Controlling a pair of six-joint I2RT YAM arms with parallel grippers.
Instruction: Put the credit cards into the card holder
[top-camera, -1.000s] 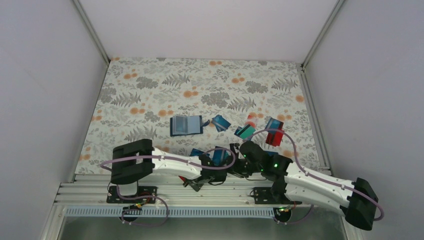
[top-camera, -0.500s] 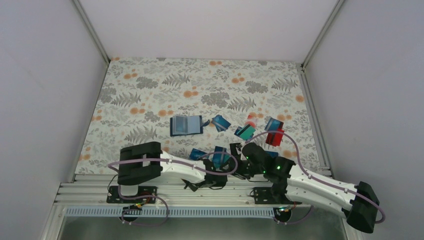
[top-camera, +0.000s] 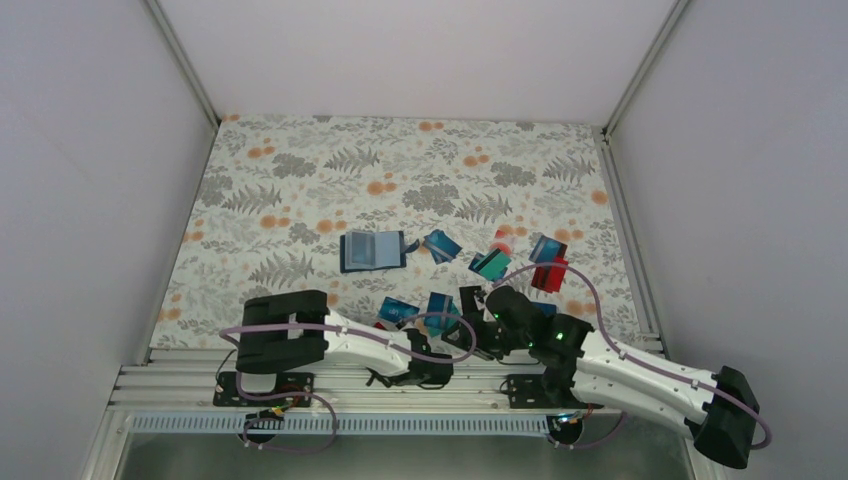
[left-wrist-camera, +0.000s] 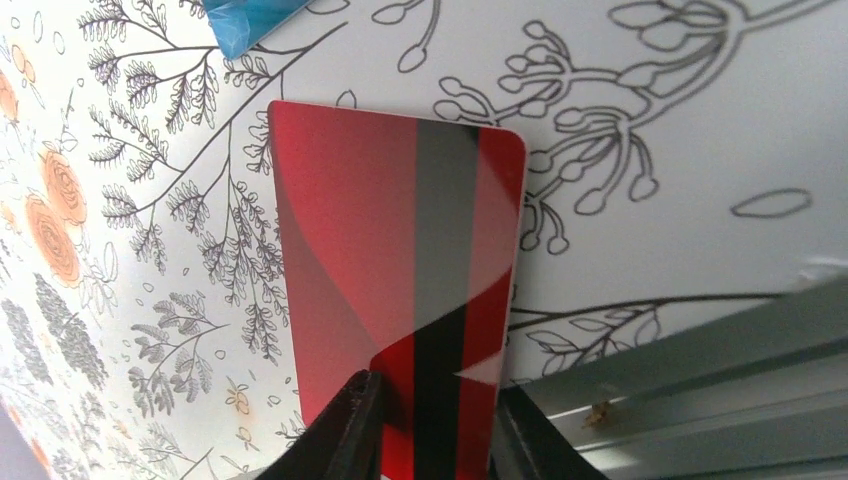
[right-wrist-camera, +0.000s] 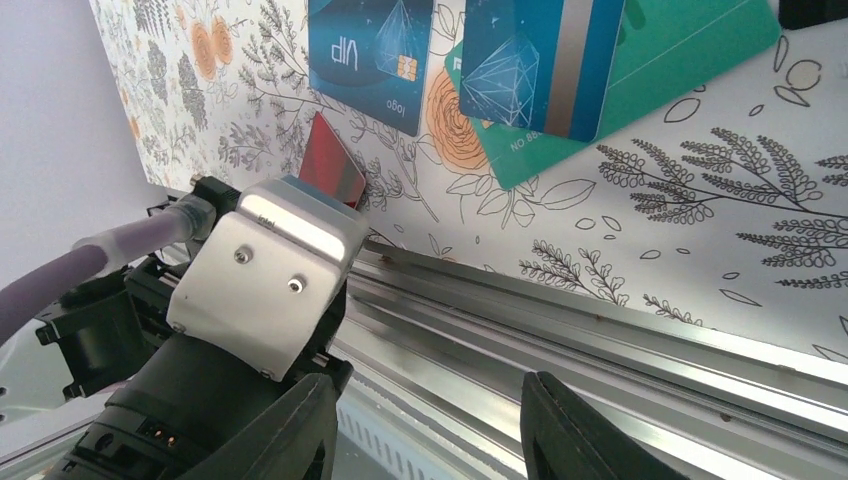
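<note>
A red credit card (left-wrist-camera: 390, 250) with a dark stripe lies at the table's near edge. My left gripper (left-wrist-camera: 435, 385) is closing on its near end, one finger over its face and the other at its edge by the rail. From the right wrist the same red card (right-wrist-camera: 330, 160) shows beside the left wrist. My right gripper (right-wrist-camera: 428, 385) hangs open over the metal rail and holds nothing. The dark navy card holder (top-camera: 372, 251) lies mid-table, away from both grippers. Blue credit cards (top-camera: 440, 245) and a teal card (top-camera: 490, 263) lie to its right.
Another red card (top-camera: 548, 275) and a blue card (top-camera: 545, 248) lie at the right. A blue VIP card (right-wrist-camera: 370, 55) and a striped blue card (right-wrist-camera: 540, 65) on a teal card (right-wrist-camera: 690, 50) lie just past the aluminium rail (right-wrist-camera: 600, 330). White walls enclose the table.
The left gripper has stayed almost in place and its jaws have closed in on the red card. The right arm has barely moved, jaws unchanged.
</note>
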